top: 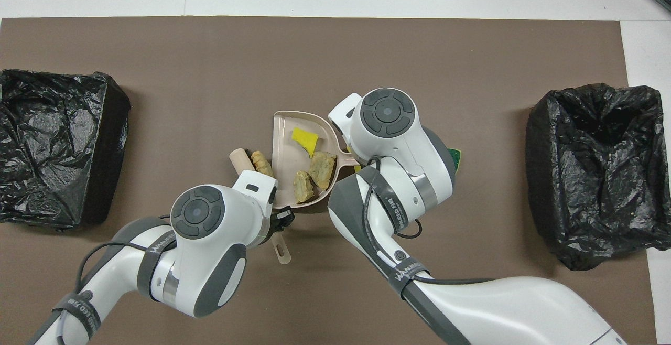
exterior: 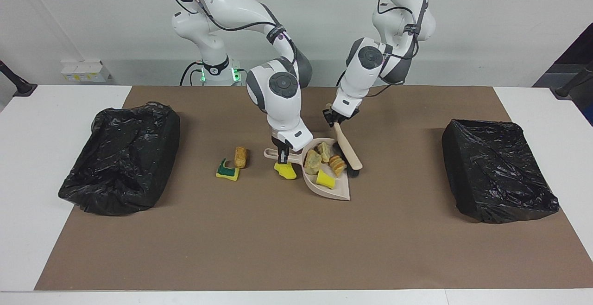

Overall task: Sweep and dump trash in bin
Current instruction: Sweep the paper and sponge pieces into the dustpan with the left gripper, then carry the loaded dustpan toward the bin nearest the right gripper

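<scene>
Left gripper (exterior: 334, 120): clamped on the brush handle, over the mat just nearer the robots than the dustpan.
Right gripper (exterior: 282, 153): closed on the dustpan handle, low at the mat, with a yellow scrap directly beneath it.
Brush (exterior: 346, 147): beige, with dark bristles; it slants down from the left gripper, head lowest. The head is at the dustpan's open edge, on the side toward the left arm's end of the table. In the overhead view (top: 241, 158) only its tip shows past the left arm.
Dustpan (exterior: 340, 193): beige and flat on the mat at mid-table; its handle points toward the right arm's end and its mouth toward the brush. Overhead (top: 281, 125) its bare floor shows.
Trash in pan: four scraps, namely two pale lumps (exterior: 313, 162), a yellow chunk (exterior: 325, 179) and an orange-brown piece (exterior: 337, 165) at the mouth, touching the brush head.
Trash at handle: a yellow scrap (exterior: 285, 171) on the mat, just beside the pan handle.
Trash loose: a green-sided sponge (exterior: 227, 171) and a bread-like piece (exterior: 240, 156), close together on the mat, toward the right arm's end from the pan.
Bins: two, lined with black bags. One (exterior: 121, 156) is at the right arm's end and one (exterior: 498, 169) at the left arm's end; both are well apart from the pan.
Mat (exterior: 278, 249): brown, on a white table (exterior: 28, 156).
</scene>
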